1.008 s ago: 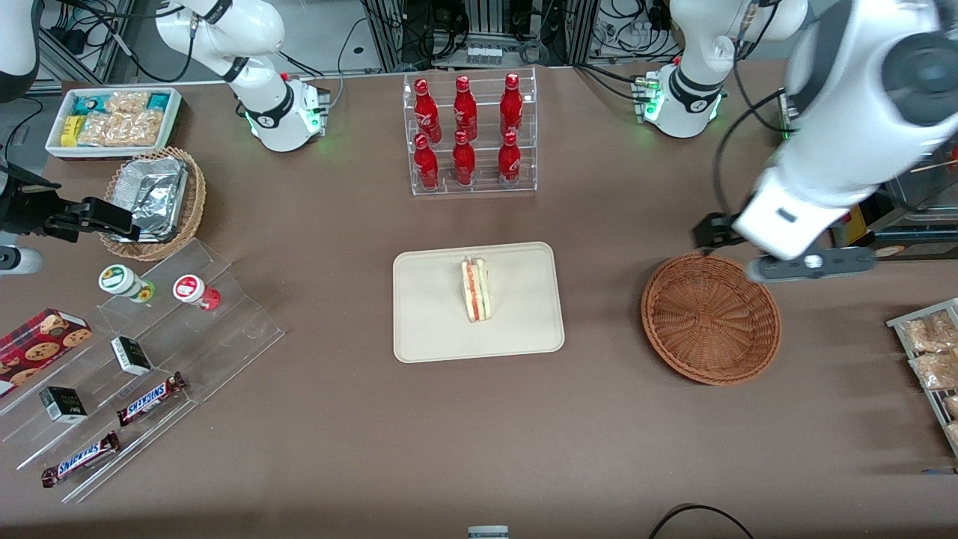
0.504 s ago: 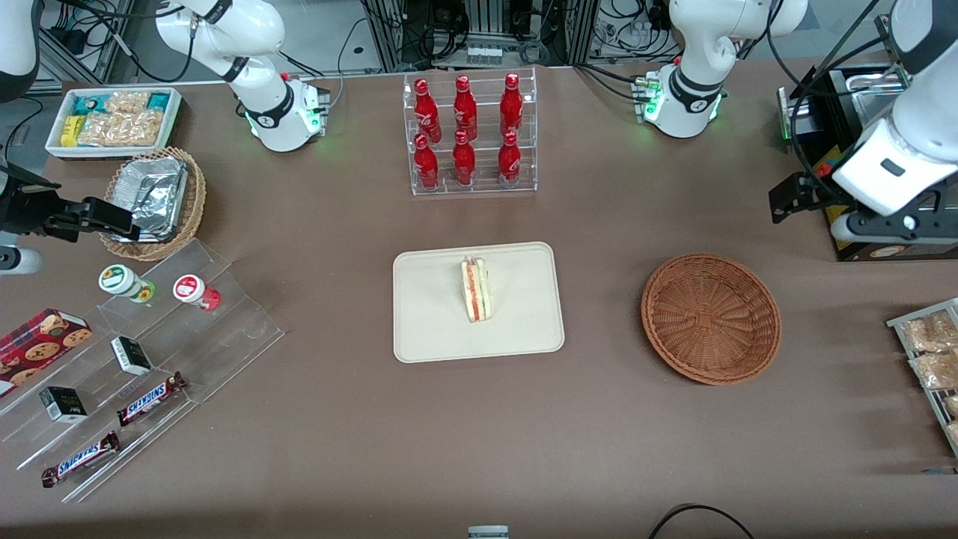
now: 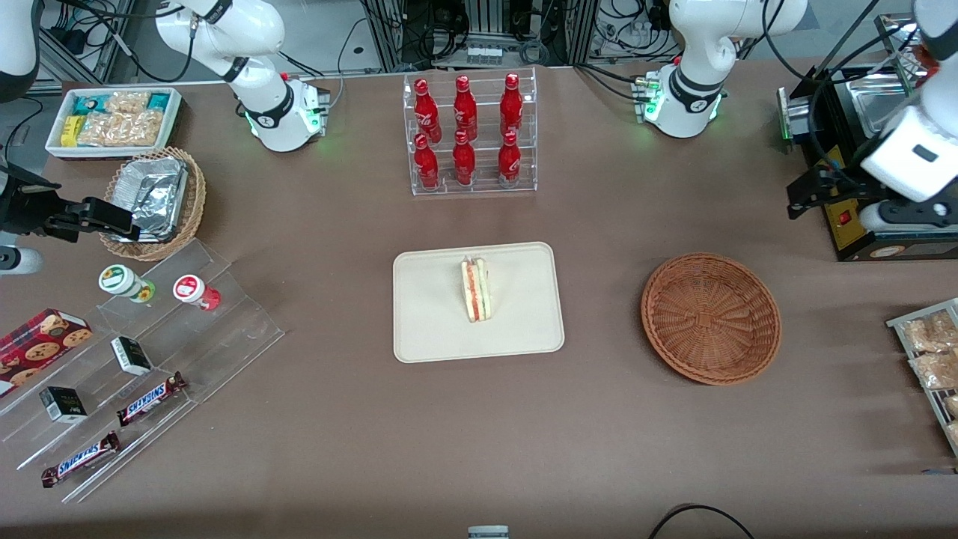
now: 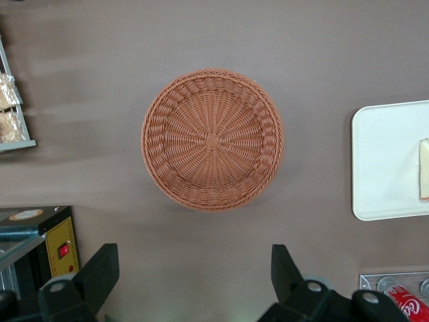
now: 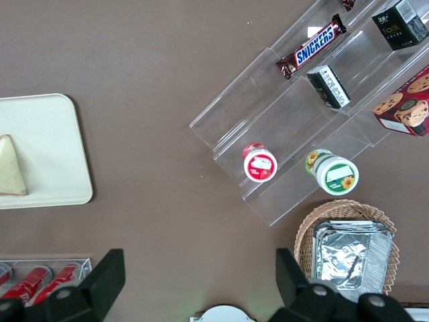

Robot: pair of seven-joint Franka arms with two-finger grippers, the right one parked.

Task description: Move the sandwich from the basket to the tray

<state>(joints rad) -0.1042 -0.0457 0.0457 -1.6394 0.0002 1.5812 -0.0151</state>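
A: Sandwich (image 3: pixel 476 290)?
B: On the tray (image 3: pixel 434 329), about mid-tray, standing on edge. Pale bread wedge, with a red and green filling stripe facing up.

A: Tray itself?
B: Flat cream rectangle with rounded corners and a low rim, matte. It sits mid-table.

A: Basket (image 3: pixel 711 318)?
B: Round, shallow, reddish-brown wicker. Its spokes radiate from a small square hub and the rim is braided. It lies well apart from the tray, toward the working arm's end, with its bare weave showing.

A: Gripper (image 4: pixel 194 268)?
B: Held high, farther from the front camera than the basket, above a black box with a red switch (image 3: pixel 846 218). The black fingers are spread wide and hold nothing.

A: Surface?
B: The table (image 3: pixel 479 434) is a dull brown mat with a faint sheen. A clear acrylic rack (image 3: pixel 470 183) of glossy red bottles stands farther from the front camera than the tray. Toward the parked arm's end are stepped clear shelves (image 3: pixel 232 322) and a lighter wicker basket holding crinkled foil (image 3: pixel 153 196).
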